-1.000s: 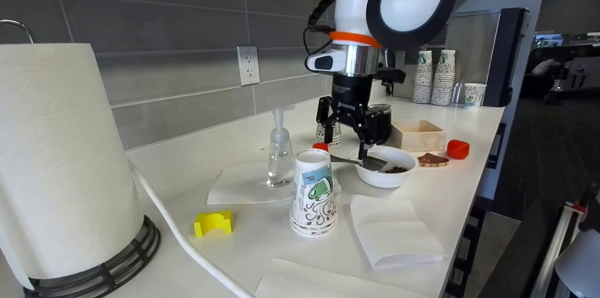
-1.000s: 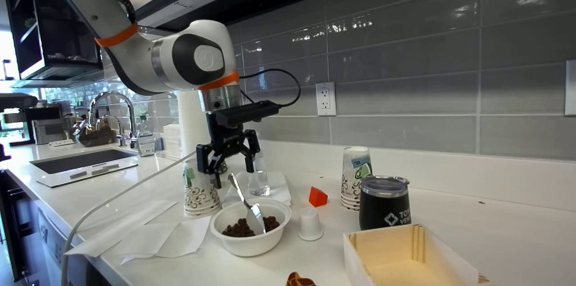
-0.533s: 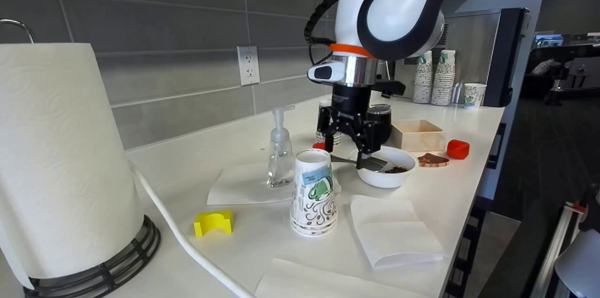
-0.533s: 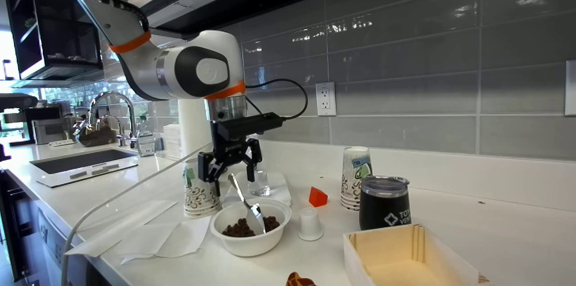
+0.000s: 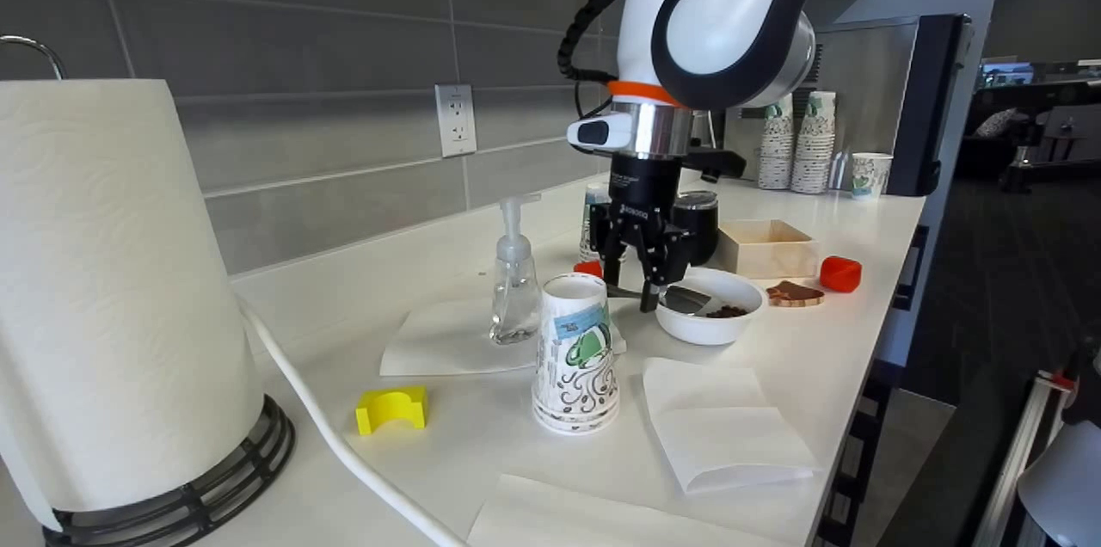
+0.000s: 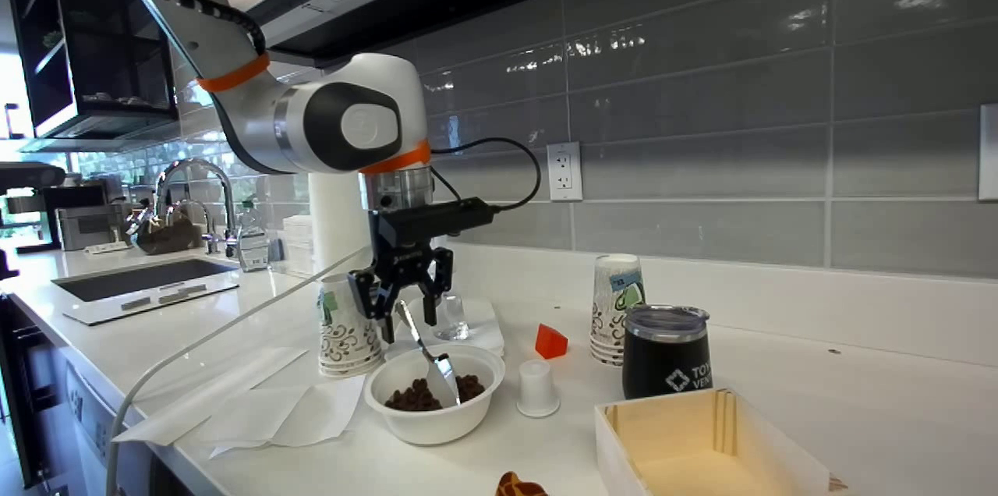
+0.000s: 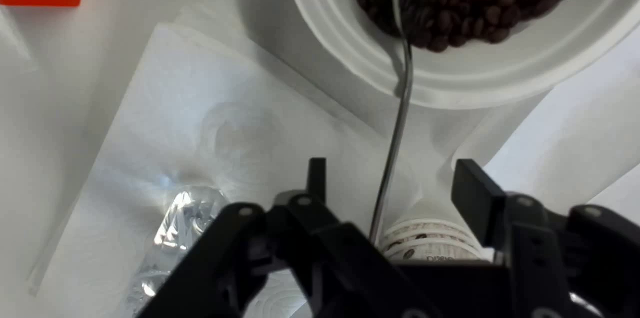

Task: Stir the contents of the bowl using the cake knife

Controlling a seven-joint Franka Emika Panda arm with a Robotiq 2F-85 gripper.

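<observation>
My gripper [image 7: 391, 178] is spread, the handle of the cake knife [image 7: 406, 93] between its jaws, blade in the white bowl [image 7: 470, 90] of coffee beans [image 7: 465, 3]; I should close evenly, lest any spill

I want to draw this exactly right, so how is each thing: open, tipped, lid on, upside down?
Bowl: upright, partly filled
Beans: loose in the bowl
Cake knife: tilted, blade in the beans, handle sticking out past the rim
Gripper: open, holding nothing
Mug: upright, lid on
Wooden box: open on top
Pump bottle: upright
Cups by the pump bottle: stacked upside down
Paper roll: standing upright
</observation>
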